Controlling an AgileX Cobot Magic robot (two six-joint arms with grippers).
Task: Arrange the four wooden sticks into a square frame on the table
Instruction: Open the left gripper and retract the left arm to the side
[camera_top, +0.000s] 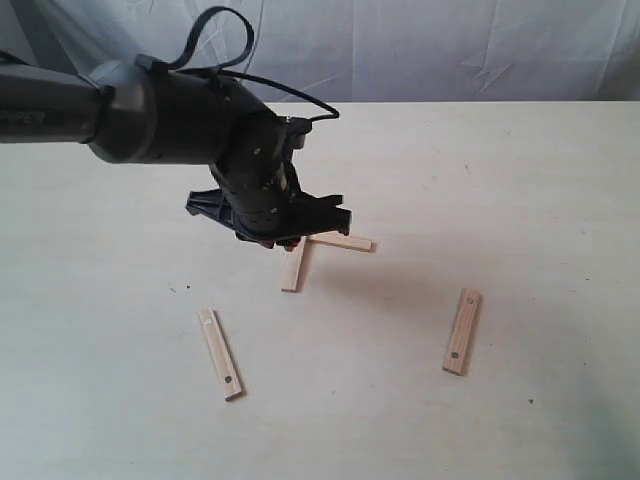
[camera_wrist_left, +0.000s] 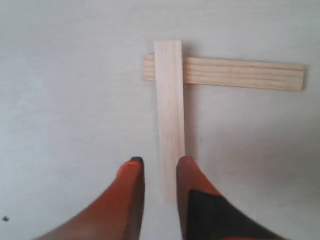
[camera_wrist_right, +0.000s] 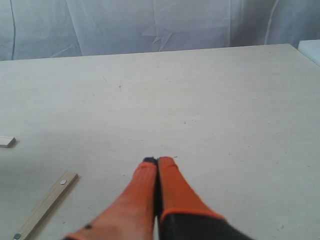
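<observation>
Two plain wooden sticks form a corner near the table's (camera_top: 520, 180) middle. One plain stick (camera_wrist_left: 170, 115) lies with its far end on top of the other plain stick (camera_wrist_left: 240, 73); in the exterior view they are the stick (camera_top: 295, 268) and the stick (camera_top: 345, 241). My left gripper (camera_wrist_left: 159, 161) hangs over them, open, the upper stick's near end below its empty fingers. Two sticks with holes lie apart: one (camera_top: 219, 353) at front left, one (camera_top: 462, 330) at front right. My right gripper (camera_wrist_right: 158, 161) is shut and empty, out of the exterior view.
The left arm (camera_top: 150, 110) and its black cable reach in from the left over the table. A pale curtain (camera_top: 450, 50) hangs behind the far edge. In the right wrist view a holed stick (camera_wrist_right: 47, 204) lies beside the gripper.
</observation>
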